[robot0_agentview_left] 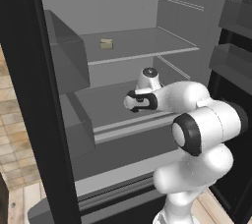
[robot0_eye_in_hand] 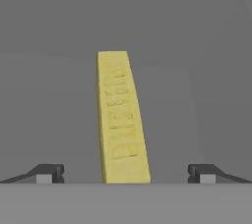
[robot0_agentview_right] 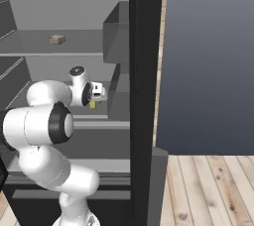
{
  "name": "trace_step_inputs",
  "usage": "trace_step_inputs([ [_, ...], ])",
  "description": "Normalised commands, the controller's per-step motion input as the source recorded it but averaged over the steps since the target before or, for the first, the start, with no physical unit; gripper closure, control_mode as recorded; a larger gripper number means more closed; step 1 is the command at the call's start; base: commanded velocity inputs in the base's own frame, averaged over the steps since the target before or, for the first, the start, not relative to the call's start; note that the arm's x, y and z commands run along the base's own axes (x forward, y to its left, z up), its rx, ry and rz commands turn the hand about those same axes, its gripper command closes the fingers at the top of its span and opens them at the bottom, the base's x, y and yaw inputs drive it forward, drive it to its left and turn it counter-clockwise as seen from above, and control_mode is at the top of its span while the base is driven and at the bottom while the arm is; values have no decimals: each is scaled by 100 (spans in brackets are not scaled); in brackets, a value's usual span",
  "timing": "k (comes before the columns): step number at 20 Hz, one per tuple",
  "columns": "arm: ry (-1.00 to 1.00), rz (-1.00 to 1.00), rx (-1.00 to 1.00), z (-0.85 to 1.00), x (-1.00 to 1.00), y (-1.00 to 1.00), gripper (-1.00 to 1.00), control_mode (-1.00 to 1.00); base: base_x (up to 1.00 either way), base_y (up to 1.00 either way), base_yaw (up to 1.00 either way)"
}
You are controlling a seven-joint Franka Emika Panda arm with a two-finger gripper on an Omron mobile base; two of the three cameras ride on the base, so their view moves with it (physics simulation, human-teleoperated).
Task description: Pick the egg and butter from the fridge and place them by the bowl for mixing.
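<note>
The butter, a bright yellow stick, lies lengthwise on a grey shelf of the fridge. In the hand view it runs up from between my two dark fingertips, which stand wide apart on either side without touching it. My gripper is open, just above the stick. From the right base view the hand reaches over the middle shelf, with the butter showing as a small yellow spot just under it. The left base view shows the hand over that same shelf. The egg and the bowl are out of view.
A dull tan block sits on the shelf above. Grey bins line the fridge's left side and door bins hang at the right. The black fridge side stands close to the arm's right, with a dark blue surface beyond.
</note>
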Motion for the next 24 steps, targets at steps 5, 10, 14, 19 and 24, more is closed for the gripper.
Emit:
trace_step_inputs([
  [5,0,0,1,-15,50,0,-100,-100,0,0,0],
  [10,0,0,2,-16,44,0,-100,-100,0,0,0],
  [14,0,0,2,-24,24,1,-100,-100,0,0,0],
  [19,0,0,1,-47,9,6,-100,-100,0,0,0],
  [24,-7,0,0,-88,-13,9,100,-100,0,0,0],
])
